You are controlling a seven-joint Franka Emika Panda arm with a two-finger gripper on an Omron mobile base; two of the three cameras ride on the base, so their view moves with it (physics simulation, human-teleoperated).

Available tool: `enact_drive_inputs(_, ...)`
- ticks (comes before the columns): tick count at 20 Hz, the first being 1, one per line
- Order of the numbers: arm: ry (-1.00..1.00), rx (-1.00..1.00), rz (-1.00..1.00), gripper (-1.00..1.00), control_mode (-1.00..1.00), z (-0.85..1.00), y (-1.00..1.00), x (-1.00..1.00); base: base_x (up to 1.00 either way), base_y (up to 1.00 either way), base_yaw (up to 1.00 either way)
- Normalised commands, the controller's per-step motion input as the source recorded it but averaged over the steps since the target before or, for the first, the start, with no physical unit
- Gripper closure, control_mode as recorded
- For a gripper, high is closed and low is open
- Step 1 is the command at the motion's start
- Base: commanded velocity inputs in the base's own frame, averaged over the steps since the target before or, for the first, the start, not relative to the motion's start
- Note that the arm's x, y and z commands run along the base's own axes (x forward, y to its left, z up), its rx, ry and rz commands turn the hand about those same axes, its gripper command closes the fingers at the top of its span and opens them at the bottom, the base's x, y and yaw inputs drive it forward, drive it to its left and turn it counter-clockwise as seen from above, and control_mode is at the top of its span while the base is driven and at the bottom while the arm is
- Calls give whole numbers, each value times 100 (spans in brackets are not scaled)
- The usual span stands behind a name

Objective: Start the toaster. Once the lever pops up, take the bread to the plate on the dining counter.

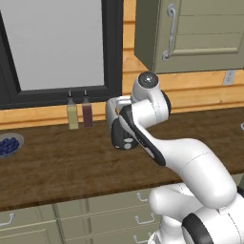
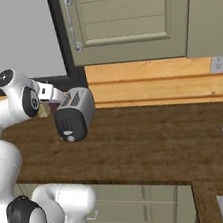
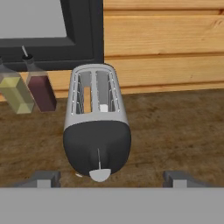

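The hand (image 3: pixel 112 178) hangs open wide just in front of the toaster (image 3: pixel 97 127). Bread (image 3: pixel 87 99) sits in its left slot. The lever (image 3: pixel 99 175) is low on the black front.

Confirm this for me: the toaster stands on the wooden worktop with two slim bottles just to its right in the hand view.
Not quite. In the hand view the two slim bottles stand just to the left of the toaster, not the right. The rest holds: the toaster stands on the wooden worktop.
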Motion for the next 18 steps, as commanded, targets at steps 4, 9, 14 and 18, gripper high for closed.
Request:
enact_drive_inputs(4,0,0,0,-100,-100,0,0,0,0,0,0)
enact_drive_inputs(9,0,0,0,-100,-100,0,0,0,0,0,0)
enact_drive_inputs(14,0,0,0,-100,-100,0,0,0,0,0,0)
enact_drive_inputs(18,0,0,0,-100,-100,0,0,0,0,0,0)
